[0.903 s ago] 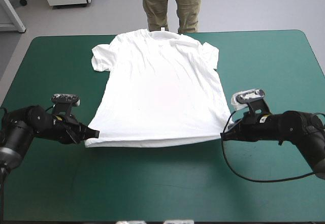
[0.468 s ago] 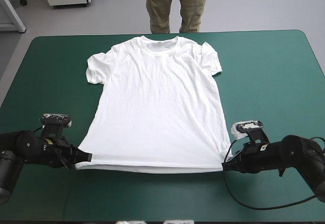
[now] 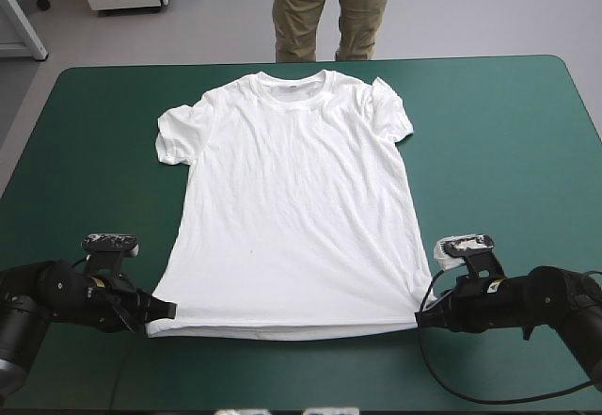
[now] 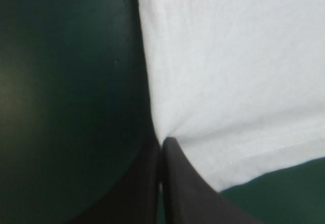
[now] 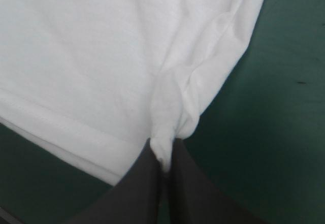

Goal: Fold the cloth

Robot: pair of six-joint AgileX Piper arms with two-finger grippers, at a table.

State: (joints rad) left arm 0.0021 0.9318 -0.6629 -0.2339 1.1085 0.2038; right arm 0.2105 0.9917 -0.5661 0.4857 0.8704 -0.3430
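The white T-shirt point(image 3: 292, 208) lies spread flat on the teal-green cover, collar toward the far edge, hem toward the near edge. My left gripper point(image 3: 162, 310) pinches the hem's left corner, a little above the table; in the left wrist view its gripper point(image 4: 161, 144) is shut on the T-shirt point(image 4: 228, 71). My right gripper point(image 3: 420, 317) holds the hem's right corner. In the right wrist view that gripper point(image 5: 163, 150) clamps a bunched fold of the T-shirt point(image 5: 101, 51).
Bare teal-green cover point(image 3: 508, 133) stretches right and left of the shirt. A narrow strip of cover point(image 3: 282, 377) runs between the hem and the table's near edge.
Both grippers have drawn the hem toward the near edge. The shirt slid toward me and now lies flatter and longer, its collar off the far edge.
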